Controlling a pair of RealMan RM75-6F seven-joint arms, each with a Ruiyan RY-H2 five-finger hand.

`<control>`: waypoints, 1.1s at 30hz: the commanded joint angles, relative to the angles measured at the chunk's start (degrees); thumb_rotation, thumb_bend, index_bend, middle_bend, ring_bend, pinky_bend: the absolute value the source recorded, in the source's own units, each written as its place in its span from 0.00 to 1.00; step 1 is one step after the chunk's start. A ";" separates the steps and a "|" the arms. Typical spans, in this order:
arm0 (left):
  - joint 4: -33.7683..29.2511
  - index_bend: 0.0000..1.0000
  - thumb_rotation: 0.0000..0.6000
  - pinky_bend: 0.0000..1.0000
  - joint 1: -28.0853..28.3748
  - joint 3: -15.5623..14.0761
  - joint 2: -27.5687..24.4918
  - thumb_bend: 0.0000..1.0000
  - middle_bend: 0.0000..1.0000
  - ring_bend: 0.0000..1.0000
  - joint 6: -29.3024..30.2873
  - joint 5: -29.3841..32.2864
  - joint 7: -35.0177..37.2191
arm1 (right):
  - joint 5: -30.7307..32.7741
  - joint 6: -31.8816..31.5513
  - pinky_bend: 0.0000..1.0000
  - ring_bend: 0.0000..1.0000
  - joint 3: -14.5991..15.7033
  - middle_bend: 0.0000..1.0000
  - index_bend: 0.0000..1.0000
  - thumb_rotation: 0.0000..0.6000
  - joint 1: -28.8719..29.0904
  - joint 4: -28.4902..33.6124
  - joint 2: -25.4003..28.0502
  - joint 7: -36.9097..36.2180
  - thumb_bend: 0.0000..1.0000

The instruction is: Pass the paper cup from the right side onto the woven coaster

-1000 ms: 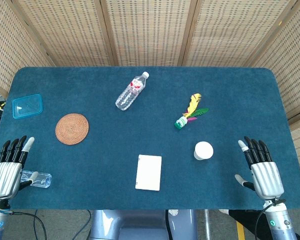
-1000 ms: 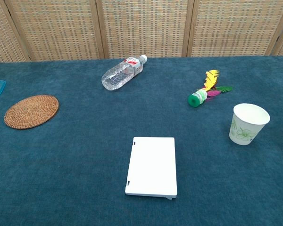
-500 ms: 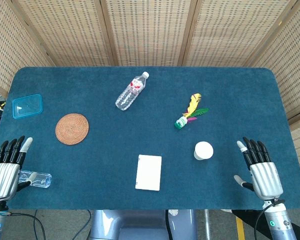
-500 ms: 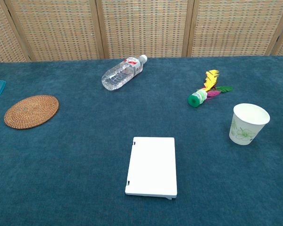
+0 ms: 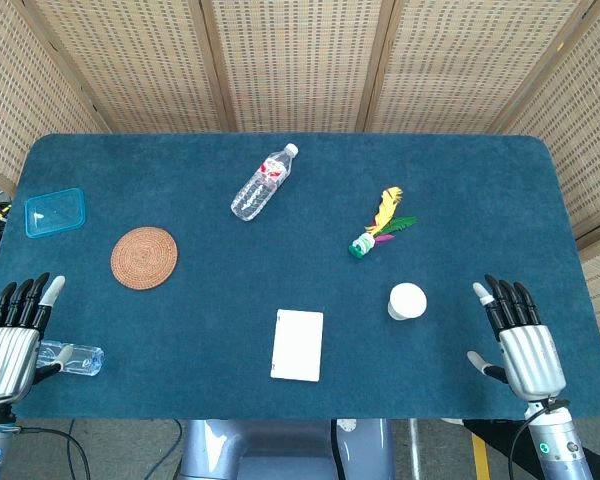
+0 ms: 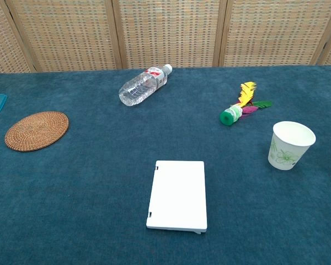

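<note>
My right hand [image 5: 525, 340] is flat with fingers spread, holding nothing; same with my left hand [image 5: 10, 340]. The paper cup [image 6: 289, 144] with a green flower print stands upright at 3 o'clock, woven coaster [image 6: 36, 130] at 9. The water bottle [image 6: 143, 85] label is unreadable.

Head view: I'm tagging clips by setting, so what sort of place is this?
Probably an indoor robot test bench, not a home: a table covered in blue cloth, woven screen panels behind it, and unrelated props like a water bottle and shuttlecock.
</note>
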State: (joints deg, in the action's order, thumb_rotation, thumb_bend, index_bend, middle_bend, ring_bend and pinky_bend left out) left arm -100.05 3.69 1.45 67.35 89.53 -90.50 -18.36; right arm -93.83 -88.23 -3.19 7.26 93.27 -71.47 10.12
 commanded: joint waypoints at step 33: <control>-0.06 0.00 1.00 0.00 -0.02 0.37 -0.38 0.23 0.00 0.00 -0.32 0.69 0.30 | 9.73 17.55 0.00 0.00 -4.50 0.00 0.16 1.00 10.15 3.84 0.87 3.56 0.08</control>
State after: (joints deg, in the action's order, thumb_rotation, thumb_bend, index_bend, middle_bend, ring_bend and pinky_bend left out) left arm -100.13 3.68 1.80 66.99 89.20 -89.84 -18.09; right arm -85.14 -71.72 -7.08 16.58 96.78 -70.46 13.04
